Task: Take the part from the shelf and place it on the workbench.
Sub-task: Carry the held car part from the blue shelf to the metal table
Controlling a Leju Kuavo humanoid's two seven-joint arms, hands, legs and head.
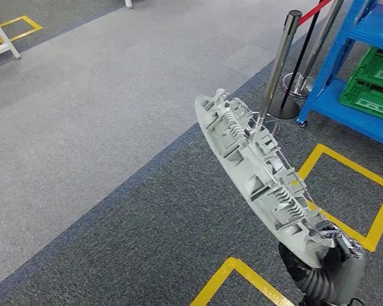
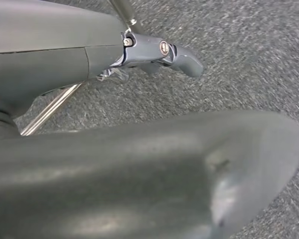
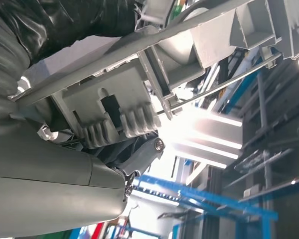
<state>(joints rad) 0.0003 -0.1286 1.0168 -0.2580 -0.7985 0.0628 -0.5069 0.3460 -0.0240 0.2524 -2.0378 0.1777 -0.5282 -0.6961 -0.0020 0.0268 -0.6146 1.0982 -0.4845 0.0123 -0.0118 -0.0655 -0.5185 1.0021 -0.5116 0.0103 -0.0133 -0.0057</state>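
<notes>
From the head camera I see my right hand [image 1: 341, 252] low at about five o'clock, its fingers wrapped around the near end of the long, pale grey moulded plastic part [image 1: 257, 172]. The part is ribbed and clipped on its upward face, with thin metal wires running along it, and it rises from the hand toward eleven o'clock, tilted and held up over the floor, touching nothing else that I can see. In the right wrist camera the same part [image 3: 114, 112] lies across the hand [image 3: 140, 159], its toothed clips against the fingers, so the grip is closed on the part.

My left hand [image 2: 155, 50] shows in the left wrist camera over speckled carpet; one grey finger points straight out and nothing is visible in it, but the rest of the hand is hidden behind the cover, so I cannot tell whether it is spread or curled.

Under the part is dark grey speckled carpet [image 1: 146, 242], with a lighter grey carpet area [image 1: 108, 95] toward ten o'clock. Yellow floor tape [image 1: 373, 229] marks boxes at four and six o'clock. At one o'clock stands a chrome barrier post [image 1: 280, 60] on a round chrome base, with a red belt [image 1: 315, 11] running off its top. At two o'clock is the blue metal shelf [image 1: 343, 105], with green plastic crates [image 1: 370, 95] on its lower tier.
</notes>
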